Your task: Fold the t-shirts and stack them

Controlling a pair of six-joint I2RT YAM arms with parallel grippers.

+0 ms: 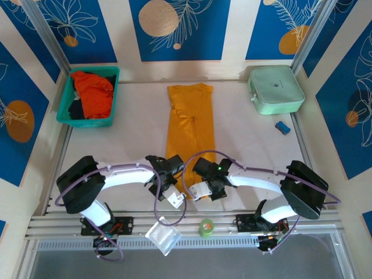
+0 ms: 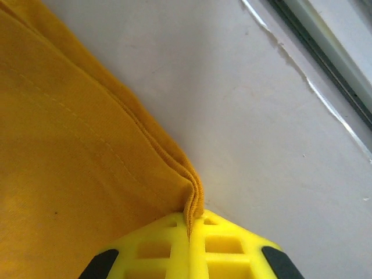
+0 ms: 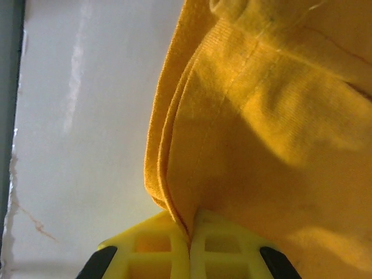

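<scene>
The left gripper (image 2: pixel 189 225) and right gripper (image 3: pixel 189 231) each clamped a near corner of the yellow shirt (image 1: pixel 190 125) (laid long and narrow).

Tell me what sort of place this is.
Probably a robot test cell, not a home: left arm and right arm bolted at the near edge of a white table, printed blue panels walling it in, a yellow t-shirt laid out, a teal basket of clothes.

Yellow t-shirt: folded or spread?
Folded lengthwise: the yellow t-shirt lies as a narrow strip, layered edges pinched in the left hand and right hand.
</scene>
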